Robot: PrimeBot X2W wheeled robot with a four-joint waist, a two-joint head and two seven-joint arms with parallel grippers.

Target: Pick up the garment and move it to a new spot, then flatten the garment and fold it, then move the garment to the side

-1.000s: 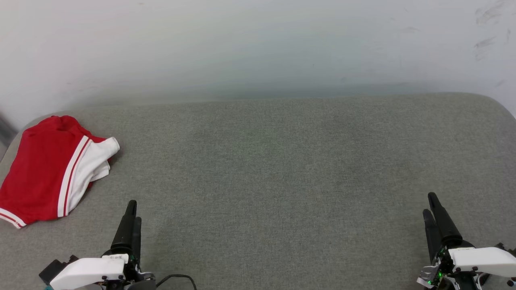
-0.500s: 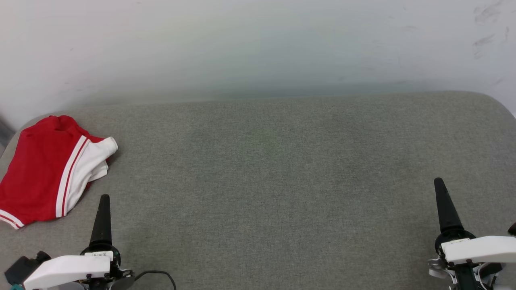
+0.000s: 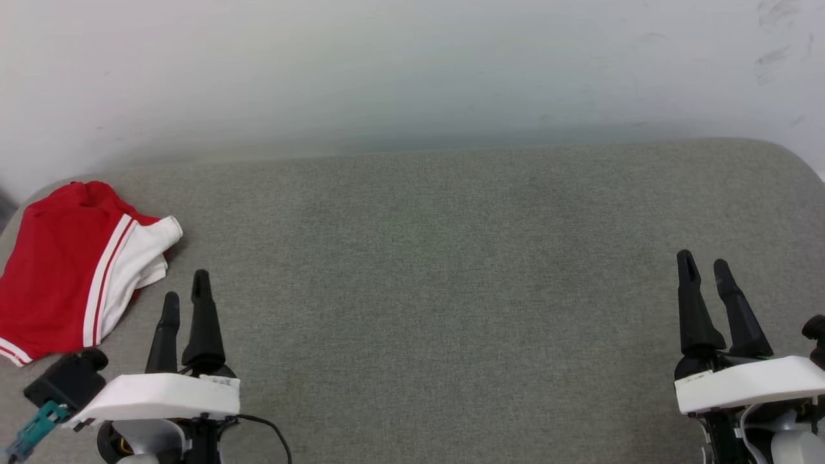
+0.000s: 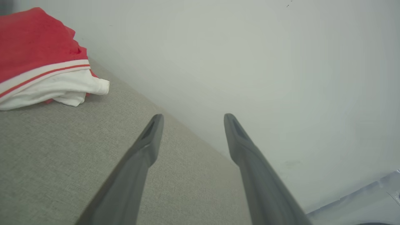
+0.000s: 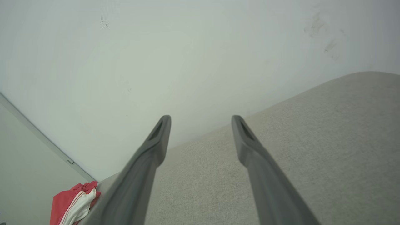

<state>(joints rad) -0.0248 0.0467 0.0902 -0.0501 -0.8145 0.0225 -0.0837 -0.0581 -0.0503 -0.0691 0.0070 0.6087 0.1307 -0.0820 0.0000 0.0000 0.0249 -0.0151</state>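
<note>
Garment (image 3: pixel 55 277) lies at the left end of the grey fabric surface (image 3: pixel 451 290).
Its long axis runs near to far, and the white sleeve (image 3: pixel 145 254) points right. Left claw (image 3: pixel 185 290) and right claw (image 3: pixel 704 263) hover with fingers apart, empty. The left wrist view shows the sleeve's crumpled layers.

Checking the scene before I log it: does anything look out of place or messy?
Mainly the garment: it lies rumpled at the grey cushion's far left corner, its white sleeve bunched and sticking out. The wall bears faint scuffs at upper right. Nothing looks spilled or damaged.
</note>
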